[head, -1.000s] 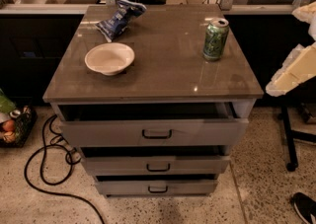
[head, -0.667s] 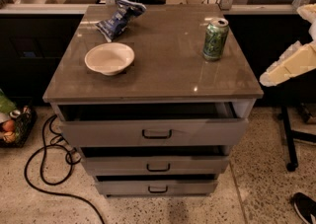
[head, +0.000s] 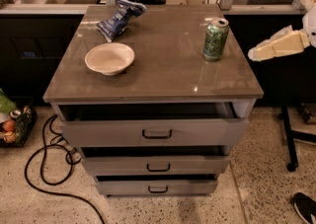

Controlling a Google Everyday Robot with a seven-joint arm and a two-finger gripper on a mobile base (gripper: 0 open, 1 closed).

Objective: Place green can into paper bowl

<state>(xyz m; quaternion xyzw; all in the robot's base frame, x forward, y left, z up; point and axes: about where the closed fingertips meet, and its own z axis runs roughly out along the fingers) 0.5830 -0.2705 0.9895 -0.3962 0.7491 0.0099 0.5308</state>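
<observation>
I have the gripper (head: 254,54) hanging in the air just off the right edge of the tabletop (head: 163,75), toward the back-right corner, its pale tip aimed left at the table. Wide or narrow, I cannot tell from this view. It is apart from the green can (head: 216,39) and touches nothing on the table. The green can stands upright near the right edge, toward the back-right corner, silver top up. The paper bowl (head: 109,58) sits upright and empty on the left half, nearer the left edge, about midway between the front and back edges. Can and bowl are well apart, with bare tabletop between them. A blue-and-white snack bag (head: 120,18) lies crumpled behind the bowl, toward the back-left corner, near the bowl but not touching it. The tabletop is grey-brown and glossy and caps a three-drawer cabinet. The top drawer (head: 155,131), middle drawer (head: 155,165) and bottom drawer (head: 157,187) all stick out a bit past the front edge, each with a dark handle. On the floor left of the cabinet a black cable (head: 37,168) loops, and a basket (head: 17,127) of colourful stuff sits at the far left. Right of the cabinet is a black stand leg (head: 288,139), with a dark shoe (head: 305,207) on the floor further forward.
</observation>
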